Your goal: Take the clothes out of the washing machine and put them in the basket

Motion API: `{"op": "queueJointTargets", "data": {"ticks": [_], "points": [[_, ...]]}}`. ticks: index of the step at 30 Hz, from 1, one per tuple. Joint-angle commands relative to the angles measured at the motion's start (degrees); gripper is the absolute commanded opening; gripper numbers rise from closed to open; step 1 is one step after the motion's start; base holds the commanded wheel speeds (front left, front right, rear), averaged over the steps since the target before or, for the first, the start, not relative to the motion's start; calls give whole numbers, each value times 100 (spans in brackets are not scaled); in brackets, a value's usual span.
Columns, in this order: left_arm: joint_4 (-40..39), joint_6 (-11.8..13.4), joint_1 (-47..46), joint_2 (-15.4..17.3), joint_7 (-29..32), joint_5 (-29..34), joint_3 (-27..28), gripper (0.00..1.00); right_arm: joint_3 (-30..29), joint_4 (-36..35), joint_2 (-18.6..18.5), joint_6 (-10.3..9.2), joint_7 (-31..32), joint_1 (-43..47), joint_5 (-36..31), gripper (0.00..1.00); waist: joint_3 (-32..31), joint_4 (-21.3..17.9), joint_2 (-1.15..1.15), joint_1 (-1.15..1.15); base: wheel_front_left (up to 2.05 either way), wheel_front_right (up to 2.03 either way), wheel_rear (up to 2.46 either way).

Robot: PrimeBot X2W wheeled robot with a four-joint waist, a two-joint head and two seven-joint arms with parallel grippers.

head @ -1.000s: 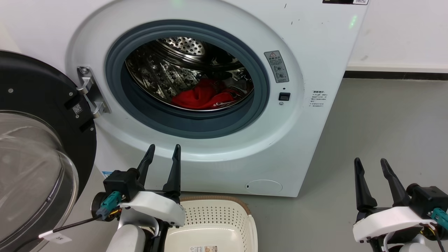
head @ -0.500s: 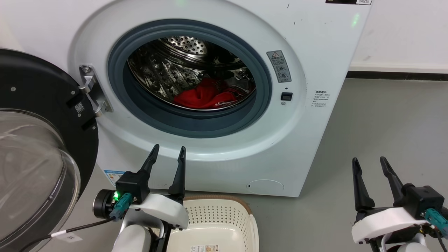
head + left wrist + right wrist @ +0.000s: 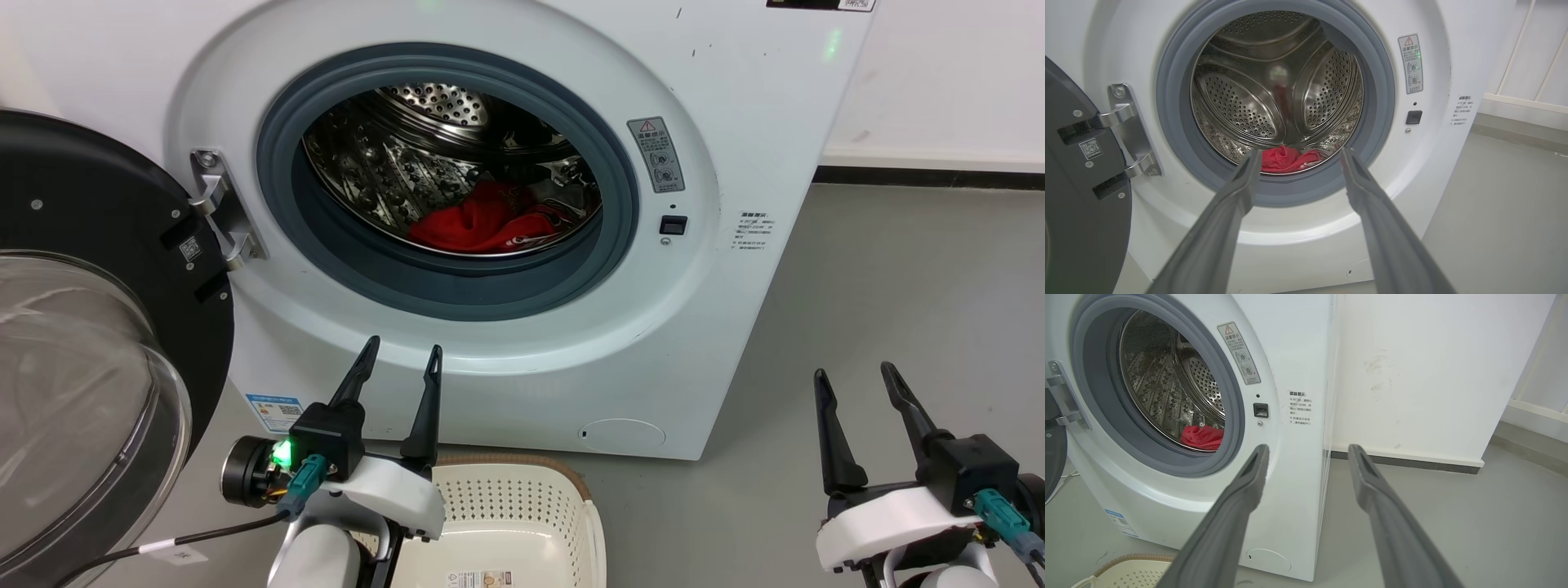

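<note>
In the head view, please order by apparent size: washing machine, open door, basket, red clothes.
1. washing machine
2. open door
3. basket
4. red clothes
The door is nearest the camera, which enlarges it.

A bare laundry corner: a white front-loading washing machine [image 3: 751, 98] stands on a smooth grey floor [image 3: 898, 286] against a plain white wall [image 3: 939, 73] with dark skirting [image 3: 931, 175].

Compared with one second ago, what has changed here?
The left gripper has shifted slightly right, and a green light on it came on. The whole view shifted a little too. Nothing was grasped or released. The clothes stay in the machine, the basket holds none, and the right gripper barely moved; both stay open.
</note>
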Motion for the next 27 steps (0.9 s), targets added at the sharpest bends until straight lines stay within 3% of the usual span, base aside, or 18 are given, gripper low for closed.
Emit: {"op": "queueJointTargets", "data": {"ticks": [1, 20, 27], "points": [[21, 30, -69, 5, -38, 118, -27, 100, 15, -34, 5, -2, -35, 62, -110, 100, 2, 2, 0, -1, 0, 0, 0], [90, 73, -121, 1, -49, 61, -50, 100, 33, 28, 5, -2, -52, 44, -67, 100, 34, 20, 0, -1, 0, 0, 0], [181, 150, -462, 3, -49, 67, -6, 100, 97, -75, 5, -2, -22, -158, -24, 100, 322, -7, 0, -1, 0, 0, 0]]}}
